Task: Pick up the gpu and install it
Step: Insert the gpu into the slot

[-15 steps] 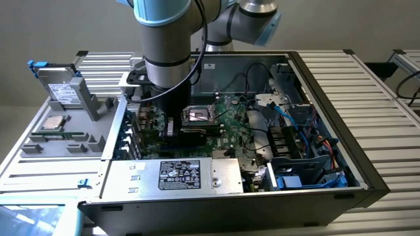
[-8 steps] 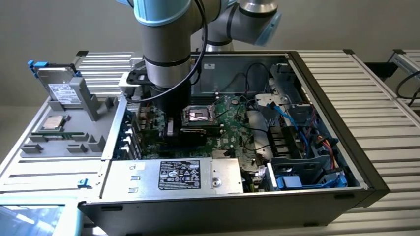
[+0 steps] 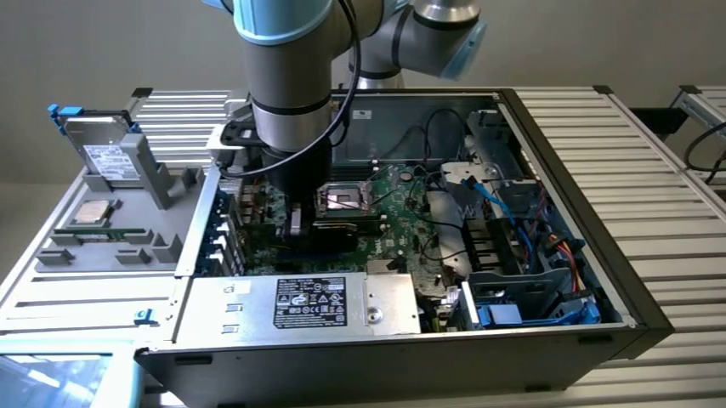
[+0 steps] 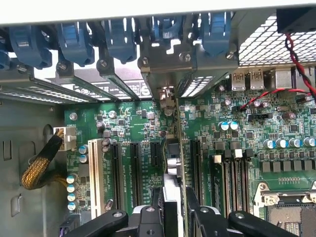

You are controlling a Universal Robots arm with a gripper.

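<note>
The flat rectangular gpu card [image 4: 172, 163] is clamped edge-on in the black two-fingered tool [image 4: 174, 219], upright over the green motherboard [image 4: 133, 123], between its long black slots [image 4: 134, 173]. If pressed while tilted or offset, its connector could jam or be bent.

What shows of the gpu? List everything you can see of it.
The gpu is seen edge-on: a thin card with a green circuit board on one face, a silvery-grey block on the other, and a metal tab at its far end. It stands upright on its edge over the board, parallel to the black slots on either side of it. The hand clamps it from both faces. Whether it is seated in a slot cannot be told.
</note>
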